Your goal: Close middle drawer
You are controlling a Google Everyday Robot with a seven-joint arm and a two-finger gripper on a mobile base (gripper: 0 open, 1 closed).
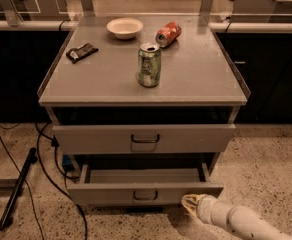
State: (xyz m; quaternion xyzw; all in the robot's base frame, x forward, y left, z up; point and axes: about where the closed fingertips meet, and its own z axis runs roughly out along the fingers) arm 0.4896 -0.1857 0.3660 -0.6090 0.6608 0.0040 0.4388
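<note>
The middle drawer [111, 193] is pulled partly out of the grey cabinet, below the top drawer [186, 137] with the taller front. Its flat narrow front carries a small dark pull handle [146, 196], and its shallow inside looks bare. My gripper [190, 203] comes in from the bottom right on a pale arm [236, 221]. Its tip is against the lower right part of the drawer's front, just under the front's edge. The lowest drawer is hidden beneath the open one.
On the cabinet top [196, 79] stand a green can [149, 65], a red can [168, 34] lying on its side, a white bowl [124, 27] and a dark packet [81, 52]. Black cables [46, 169] and a dark pole [17, 189] lie on the floor at left.
</note>
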